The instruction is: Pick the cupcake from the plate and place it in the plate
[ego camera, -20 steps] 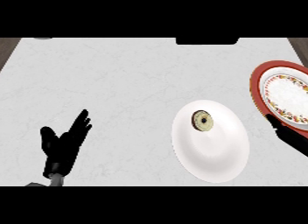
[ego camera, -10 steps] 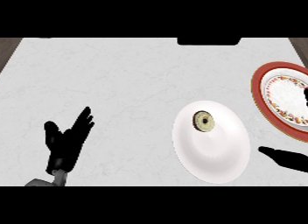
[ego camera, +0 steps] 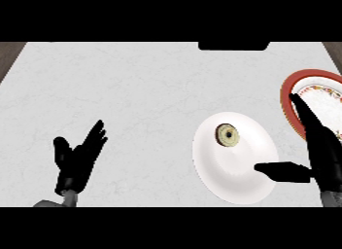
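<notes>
A small cupcake (ego camera: 228, 134), seen from above as an olive ring, sits on the upper part of a plain white plate (ego camera: 235, 175) at centre right. A second plate (ego camera: 294, 93), red-rimmed with a patterned border, lies at the far right edge. My right hand (ego camera: 324, 151) is open to the right of the white plate, fingers stretched up across the red-rimmed plate and thumb lying over the white plate's right rim. It does not touch the cupcake. My left hand (ego camera: 77, 158) rests open at the lower left, fingers up.
The light marble counter (ego camera: 145, 92) spreads wide between the two hands. A dark object (ego camera: 232, 45) sits at the counter's far edge, top centre. Wooden floor shows at both upper corners.
My right hand has turned upright at the right edge and now stands beside the white plate, over the red-rimmed one. The left hand has barely moved.
</notes>
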Motion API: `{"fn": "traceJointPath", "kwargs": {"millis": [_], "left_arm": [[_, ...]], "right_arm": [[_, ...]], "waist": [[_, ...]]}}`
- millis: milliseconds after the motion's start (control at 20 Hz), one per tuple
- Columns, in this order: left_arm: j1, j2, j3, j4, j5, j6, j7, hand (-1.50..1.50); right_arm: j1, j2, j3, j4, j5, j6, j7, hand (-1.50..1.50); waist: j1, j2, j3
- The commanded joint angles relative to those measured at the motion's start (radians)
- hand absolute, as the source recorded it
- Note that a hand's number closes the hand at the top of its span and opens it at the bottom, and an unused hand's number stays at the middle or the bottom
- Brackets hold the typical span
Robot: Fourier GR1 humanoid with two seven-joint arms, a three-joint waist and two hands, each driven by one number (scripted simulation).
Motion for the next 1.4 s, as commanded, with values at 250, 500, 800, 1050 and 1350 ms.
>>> {"fn": "traceJointPath", "kwargs": {"millis": [250, 500, 800, 1050, 1350], "left_arm": [[0.029, -0.014, 0.057, -0.009, -0.008, -0.054, 0.011, 0.0], [0.055, -0.04, 0.062, -0.036, -0.045, -0.054, 0.01, 0.0], [0.02, -0.049, 0.127, 0.016, -0.065, -0.114, 0.008, 0.0], [0.006, -0.075, 0.121, -0.047, -0.092, -0.083, 0.098, 0.0], [0.049, -0.062, 0.179, -0.017, -0.106, -0.162, 0.03, 0.0]], "right_arm": [[-0.118, 0.18, 0.037, 0.154, 0.129, 0.132, 0.114, -1.5], [-0.09, 0.307, 0.09, 0.137, 0.218, 0.133, 0.162, -1.5], [-0.076, 0.402, 0.059, 0.278, 0.287, 0.103, 0.03, -1.5], [-0.148, 0.437, 0.019, 0.371, 0.377, 0.145, 0.096, -1.5], [-0.134, 0.452, -0.038, 0.333, 0.405, 0.249, 0.12, -1.5]], "waist": [[-0.004, 0.0, 0.001], [-0.006, -0.001, 0.001], [-0.008, 0.0, 0.001], [-0.007, 0.0, 0.001], [-0.008, -0.001, 0.001]]}}
